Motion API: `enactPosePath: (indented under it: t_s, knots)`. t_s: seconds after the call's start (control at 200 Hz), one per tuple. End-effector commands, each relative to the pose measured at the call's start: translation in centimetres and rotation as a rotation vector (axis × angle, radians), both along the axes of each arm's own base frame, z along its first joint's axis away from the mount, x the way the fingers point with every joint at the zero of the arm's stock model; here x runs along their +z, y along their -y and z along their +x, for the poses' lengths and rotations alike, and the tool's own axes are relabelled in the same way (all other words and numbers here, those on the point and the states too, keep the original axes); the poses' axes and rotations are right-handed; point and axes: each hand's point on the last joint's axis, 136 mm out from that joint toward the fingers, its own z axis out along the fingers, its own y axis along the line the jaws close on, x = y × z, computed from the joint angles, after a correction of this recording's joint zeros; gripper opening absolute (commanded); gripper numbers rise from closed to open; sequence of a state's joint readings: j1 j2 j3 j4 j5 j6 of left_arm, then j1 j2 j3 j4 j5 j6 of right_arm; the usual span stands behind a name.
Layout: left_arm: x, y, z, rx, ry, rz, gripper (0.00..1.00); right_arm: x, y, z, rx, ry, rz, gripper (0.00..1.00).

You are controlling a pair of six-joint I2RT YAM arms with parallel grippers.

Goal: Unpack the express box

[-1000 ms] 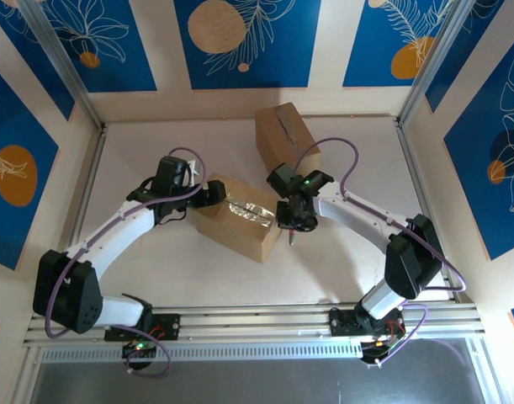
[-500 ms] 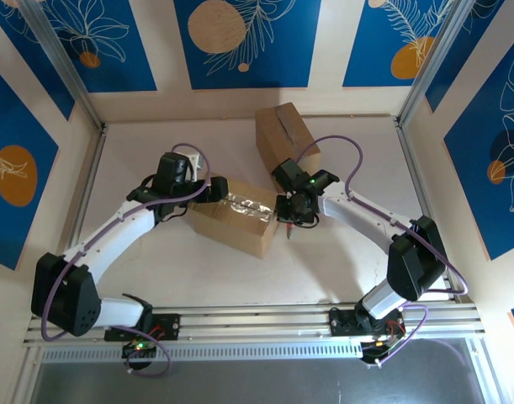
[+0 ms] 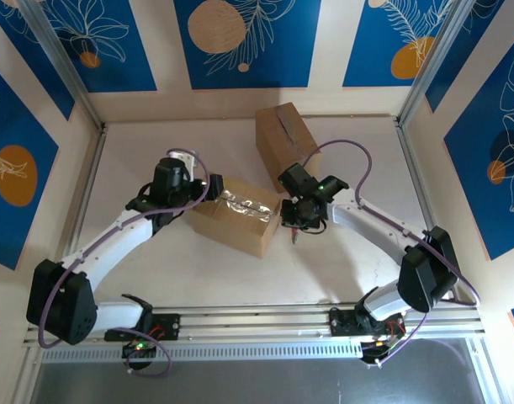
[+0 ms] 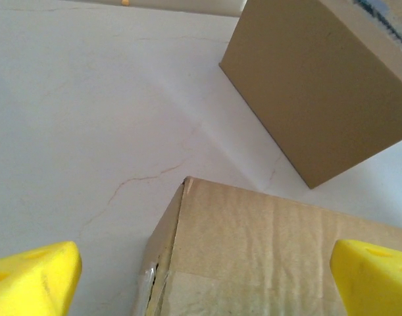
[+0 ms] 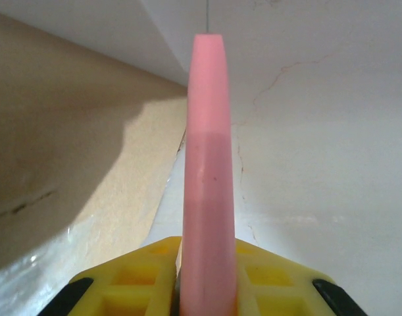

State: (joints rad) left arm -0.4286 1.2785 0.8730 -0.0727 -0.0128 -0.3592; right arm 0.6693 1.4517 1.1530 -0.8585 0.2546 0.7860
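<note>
The express box [image 3: 235, 215], brown cardboard with shiny clear tape along its top seam, lies in the middle of the table. My left gripper [image 3: 208, 190] is open at the box's left end. In the left wrist view its yellow fingertips [image 4: 33, 279] stand wide apart with the box's corner [image 4: 273, 250] between them. My right gripper [image 3: 297, 220] is shut on a pink blade-like tool [image 5: 207, 164], which points down at the table just beside the box's right side [image 5: 62, 171]. The tool's tip [image 3: 295, 238] sits off the box.
A second cardboard box [image 3: 286, 139] stands behind the first, close to the right arm's wrist, and shows in the left wrist view too [image 4: 319, 85]. Metal rails [image 3: 87, 194] and patterned walls close in the white table [image 3: 189, 269]. Free surface lies in front of the box.
The right gripper with the pink tool has hardly moved and stays just beside the box's right side. The left gripper edged toward the far side, and the box turned slightly.
</note>
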Motion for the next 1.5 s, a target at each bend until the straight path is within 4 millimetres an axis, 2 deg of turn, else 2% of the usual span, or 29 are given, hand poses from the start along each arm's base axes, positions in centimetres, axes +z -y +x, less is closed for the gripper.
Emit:
enactPosePath:
  t_s: [0.0,0.145,0.395,0.59,0.765,0.98,1.171,1.301,1.491]
  knots:
    - [-0.1,0.3,0.7,-0.003,0.056,0.014,0.96,0.5,0.8,-1.0,-0.007,-0.003,-0.001,0.00]
    - [-1.0,0.6,0.8,-0.008,0.058,0.001,0.94,0.6,1.2,-1.5,-0.015,-0.004,0.002,0.00]
    - [-4.2,0.9,0.3,0.004,0.003,0.017,0.91,0.8,1.5,-2.0,-0.020,-0.006,0.002,0.00]
    - [-6.2,0.0,-0.6,0.067,-0.052,0.083,0.91,2.2,1.4,-2.9,-0.012,0.005,0.025,0.00]
    - [-7.5,-0.8,-1.9,0.119,-0.100,0.121,0.91,4.9,0.3,-4.5,0.008,0.018,0.173,0.00]
    - [-9.2,-1.1,-3.0,0.138,-0.149,0.121,0.91,8.0,-1.2,-6.9,0.049,-0.013,0.467,0.00]
    - [-10.1,-0.6,-3.3,0.126,-0.177,0.121,0.91,8.5,-2.5,-8.6,0.076,-0.078,0.637,0.00]
    - [-10.3,-0.5,-3.4,0.123,-0.181,0.119,0.91,8.7,-3.3,-8.6,0.099,-0.071,0.694,0.00]
    - [-10.6,-0.6,-3.6,0.122,-0.189,0.126,0.91,8.6,-3.2,-8.2,0.077,-0.059,0.688,0.00]
